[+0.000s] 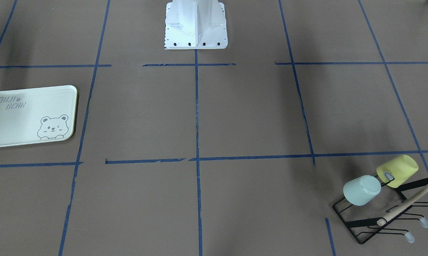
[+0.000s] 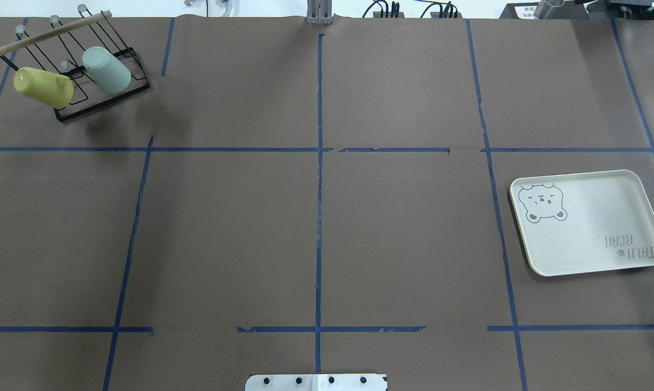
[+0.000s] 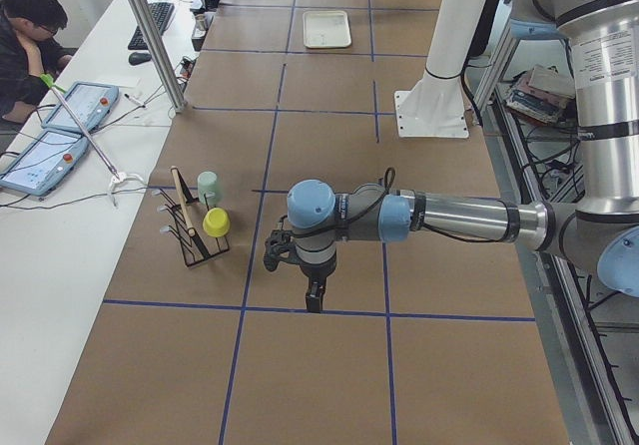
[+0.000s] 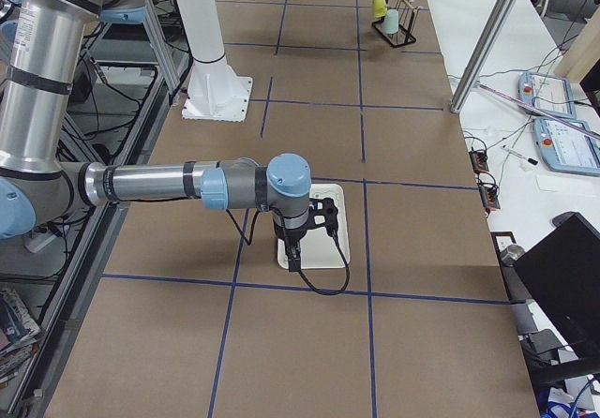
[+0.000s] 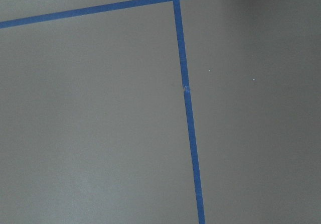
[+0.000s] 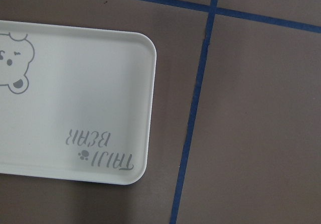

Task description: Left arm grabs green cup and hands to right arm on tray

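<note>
**Nothing grasped yet; the rack is the main hazard**

The brown desk (image 2: 223,228), gridded with blue tape, carries everything. The left arm (image 3: 449,221) reaches out high over bare desk, wrist pointing down, near the rack but clear of it. The right arm (image 4: 159,184) hangs over the near edge of the tray (image 2: 592,217). Both sets of jaws show only in the side views, so I cannot tell whether they stand apart or together.

The tray lies flat at the robot's right end and holds nothing. At the far left corner, the black wire rack (image 2: 103,102) carries two cups, each tipped mouth-down over a peg: the green cup (image 2: 107,69) and, just beside it, the yellow cup (image 2: 44,87).

The rack looks light. Pulling the green cup sideways rather than along its peg would likely drag or tip the rack. A wide approach could knock the yellow cup. The smooth, tapered wall may also slip during the hand-over if it is pinched shallowly.
</note>
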`<state>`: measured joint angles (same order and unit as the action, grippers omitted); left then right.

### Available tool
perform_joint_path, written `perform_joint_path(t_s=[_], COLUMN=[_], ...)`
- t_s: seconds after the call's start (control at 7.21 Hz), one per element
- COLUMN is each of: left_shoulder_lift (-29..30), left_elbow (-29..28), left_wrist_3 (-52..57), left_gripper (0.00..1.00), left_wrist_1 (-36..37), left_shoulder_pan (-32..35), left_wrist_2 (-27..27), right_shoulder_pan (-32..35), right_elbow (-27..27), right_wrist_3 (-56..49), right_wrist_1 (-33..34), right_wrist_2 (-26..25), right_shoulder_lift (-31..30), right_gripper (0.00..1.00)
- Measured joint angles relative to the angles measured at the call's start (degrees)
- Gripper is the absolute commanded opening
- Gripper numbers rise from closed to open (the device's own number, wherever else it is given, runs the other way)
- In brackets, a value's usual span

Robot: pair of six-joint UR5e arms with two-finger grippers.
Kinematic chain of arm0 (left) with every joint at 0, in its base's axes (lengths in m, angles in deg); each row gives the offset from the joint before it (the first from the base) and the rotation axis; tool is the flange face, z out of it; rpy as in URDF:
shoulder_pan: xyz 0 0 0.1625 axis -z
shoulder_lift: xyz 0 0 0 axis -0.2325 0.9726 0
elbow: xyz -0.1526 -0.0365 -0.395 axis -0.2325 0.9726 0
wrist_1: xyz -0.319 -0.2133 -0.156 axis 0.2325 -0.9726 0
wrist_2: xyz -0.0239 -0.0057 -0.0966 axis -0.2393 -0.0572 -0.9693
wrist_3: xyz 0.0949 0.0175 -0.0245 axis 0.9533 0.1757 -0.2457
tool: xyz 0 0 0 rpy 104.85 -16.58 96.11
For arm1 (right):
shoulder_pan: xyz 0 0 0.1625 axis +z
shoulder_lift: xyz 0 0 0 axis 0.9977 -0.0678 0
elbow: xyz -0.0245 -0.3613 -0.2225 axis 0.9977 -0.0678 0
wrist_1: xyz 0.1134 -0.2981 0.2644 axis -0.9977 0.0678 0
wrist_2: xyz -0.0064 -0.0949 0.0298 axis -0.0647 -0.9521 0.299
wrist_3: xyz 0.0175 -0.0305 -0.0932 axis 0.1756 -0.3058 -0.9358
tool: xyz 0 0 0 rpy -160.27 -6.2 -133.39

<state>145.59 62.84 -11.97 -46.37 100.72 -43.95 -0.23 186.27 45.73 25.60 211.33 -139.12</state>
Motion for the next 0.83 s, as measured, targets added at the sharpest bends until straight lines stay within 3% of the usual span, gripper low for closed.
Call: perform_joint_path(t_s=[0.55,0.83], left_shoulder_lift=[0.4,4.9], left_elbow=[0.1,-1.4], left_wrist_3=[-0.1,-0.3], left_gripper=[1.0,1.0], left_wrist_1=[-0.2,-4.7], left_shoulder_pan=[-0.3,-0.9], left_wrist_2=[0.1,0.3], right_shoulder_pan=[0.0,0.0], right_elbow=[0.2,0.2], right_wrist_3=[0.0,-0.1], right_wrist_1=[-0.1,-0.1], right_wrist_2=[0.0,0.0], right_shoulder_lift=[0.1,0.3], right_gripper=[1.0,1.0])
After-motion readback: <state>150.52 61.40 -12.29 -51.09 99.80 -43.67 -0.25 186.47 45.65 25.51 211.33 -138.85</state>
